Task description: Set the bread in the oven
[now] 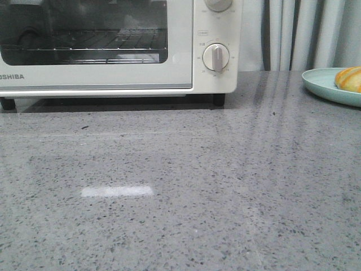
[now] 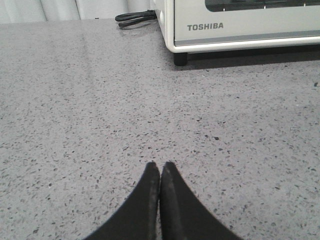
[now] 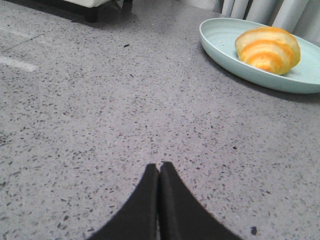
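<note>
Both my grippers, left point(image 2: 160, 167) and right point(image 3: 159, 167), pinched together, empty. Bread point(image 3: 268, 49) on plate point(image 3: 220, 35): likely light, soft; grasp gently mid-body.

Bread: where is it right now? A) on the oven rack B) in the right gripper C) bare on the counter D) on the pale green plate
D: the bread lies on the plate, right of the closed oven; the right gripper is shut and empty.
</note>
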{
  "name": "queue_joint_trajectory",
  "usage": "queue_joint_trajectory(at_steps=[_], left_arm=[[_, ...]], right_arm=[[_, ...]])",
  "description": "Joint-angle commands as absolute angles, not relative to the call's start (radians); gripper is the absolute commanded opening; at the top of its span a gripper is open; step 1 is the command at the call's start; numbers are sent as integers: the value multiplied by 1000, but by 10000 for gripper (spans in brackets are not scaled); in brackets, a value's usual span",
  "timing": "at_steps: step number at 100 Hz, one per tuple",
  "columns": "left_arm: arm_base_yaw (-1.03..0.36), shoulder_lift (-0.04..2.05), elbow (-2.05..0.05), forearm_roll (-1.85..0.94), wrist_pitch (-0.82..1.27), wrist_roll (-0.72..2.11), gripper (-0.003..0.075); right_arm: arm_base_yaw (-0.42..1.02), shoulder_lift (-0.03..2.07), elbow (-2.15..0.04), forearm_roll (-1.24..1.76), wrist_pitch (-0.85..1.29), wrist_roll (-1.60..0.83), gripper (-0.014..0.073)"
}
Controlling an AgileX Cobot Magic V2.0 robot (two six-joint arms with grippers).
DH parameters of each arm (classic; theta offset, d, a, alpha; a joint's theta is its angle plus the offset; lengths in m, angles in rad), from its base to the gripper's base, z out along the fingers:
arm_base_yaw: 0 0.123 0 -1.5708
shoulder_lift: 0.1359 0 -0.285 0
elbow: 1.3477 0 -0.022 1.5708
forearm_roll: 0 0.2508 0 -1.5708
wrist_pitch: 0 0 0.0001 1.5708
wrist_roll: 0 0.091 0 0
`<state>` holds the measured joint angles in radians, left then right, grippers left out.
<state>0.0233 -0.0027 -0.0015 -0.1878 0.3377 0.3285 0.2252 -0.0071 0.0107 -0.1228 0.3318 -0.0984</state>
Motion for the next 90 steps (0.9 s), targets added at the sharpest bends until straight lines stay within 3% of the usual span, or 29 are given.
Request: queue_joint_trajectory(at_steps=[1,90], left_arm=[[15,-34,24,-201,266,316,-21],[15,-34,24,-201,266,316,-21]], right_arm=[[228,-30,22,-120,302,-109,-69],[228,-30,22,-135,309,-109,-69]])
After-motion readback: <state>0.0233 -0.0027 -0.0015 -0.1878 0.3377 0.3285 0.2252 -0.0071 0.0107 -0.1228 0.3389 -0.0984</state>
